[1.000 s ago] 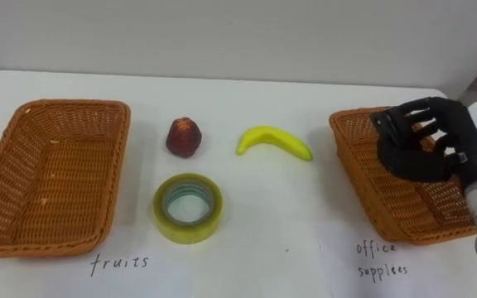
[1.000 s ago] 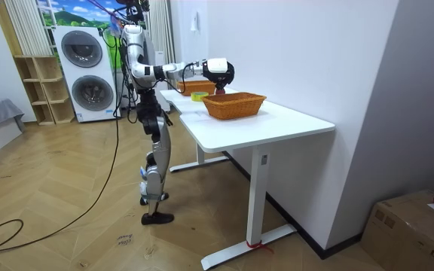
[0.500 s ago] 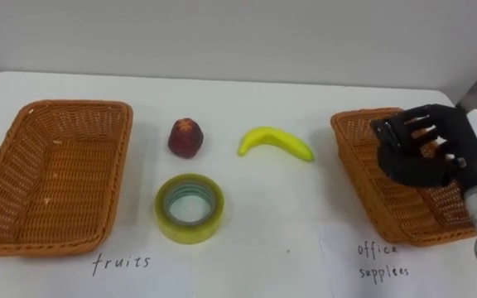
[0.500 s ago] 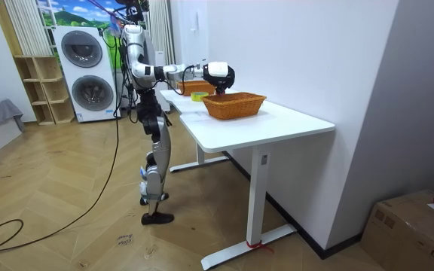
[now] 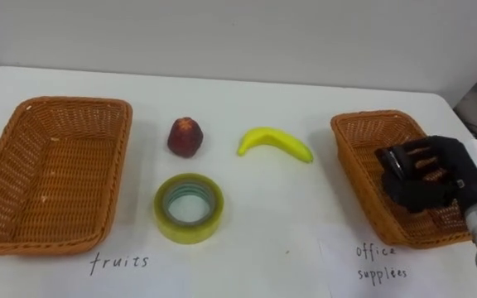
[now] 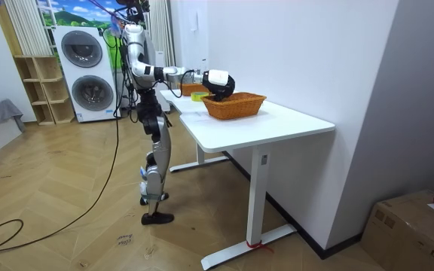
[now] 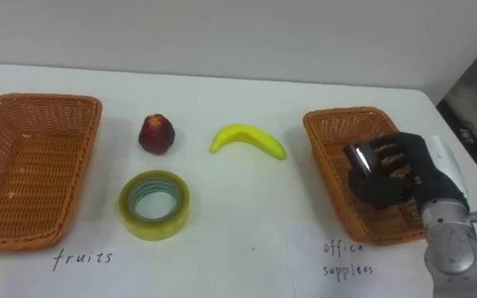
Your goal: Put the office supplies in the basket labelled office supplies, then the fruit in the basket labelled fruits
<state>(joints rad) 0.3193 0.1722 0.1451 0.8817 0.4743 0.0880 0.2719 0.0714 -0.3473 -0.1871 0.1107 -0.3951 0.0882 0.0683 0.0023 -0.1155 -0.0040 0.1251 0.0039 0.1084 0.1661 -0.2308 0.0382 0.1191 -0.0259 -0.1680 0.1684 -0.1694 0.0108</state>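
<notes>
White table [image 5: 263, 207]; right hand [image 5: 425, 174] lower in office basket [image 5: 358, 157] than before; fingers curled, holding a small dark, shiny object.

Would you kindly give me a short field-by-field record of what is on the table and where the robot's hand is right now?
left basket: at the left of the table, nothing in it
red fruit: on the table, just right of the left basket
banana: on the table, between the red fruit and the right basket
tape roll: yellow, lying flat, in front of the red fruit
right basket: at the table's right
right hand: low over the right basket's inside, hiding part of it
</notes>
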